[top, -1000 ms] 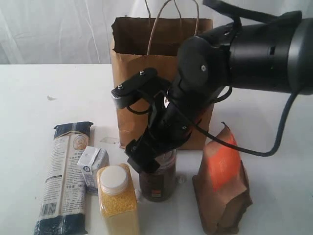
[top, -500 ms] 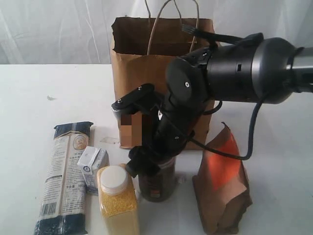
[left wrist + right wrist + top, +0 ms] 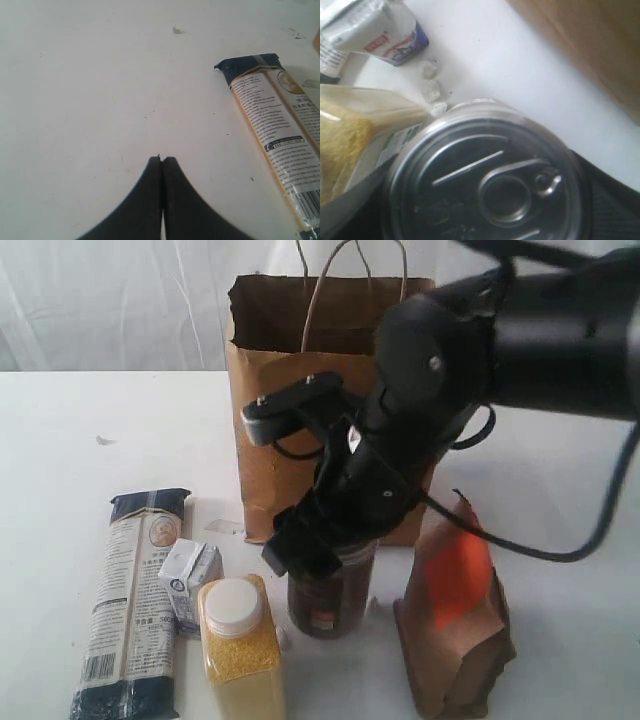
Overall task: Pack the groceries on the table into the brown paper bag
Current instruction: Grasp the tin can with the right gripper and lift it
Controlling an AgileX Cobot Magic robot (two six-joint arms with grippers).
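Observation:
My right gripper [image 3: 322, 548] is shut on the silver-topped tin [image 3: 330, 600], gripping it just below its ring-pull top [image 3: 485, 185]; dark fingers [image 3: 612, 200] flank it. The tin hangs slightly tilted in front of the brown paper bag [image 3: 275, 390], which stands upright and open. On the table [image 3: 90, 430] lie the dark-blue pasta packet [image 3: 135, 600], the small white carton [image 3: 190, 578] and the yellow-grain jar [image 3: 240, 650]. The brown pouch [image 3: 455, 625] with its orange label stands right of the tin. My left gripper [image 3: 161, 161] is shut and empty over bare tabletop, near the pasta packet [image 3: 275, 125].
The yellow-grain jar [image 3: 350, 140] sits tight against the tin, and the carton [image 3: 380, 30] lies just beyond it. A few white crumbs [image 3: 431, 90] lie between them. The bag's wall [image 3: 600, 45] is close behind. A small mark [image 3: 176, 31] dots the table.
The right gripper has closed on the tin and raised it slightly, tilting it. The right arm has barely shifted. The left gripper has not moved.

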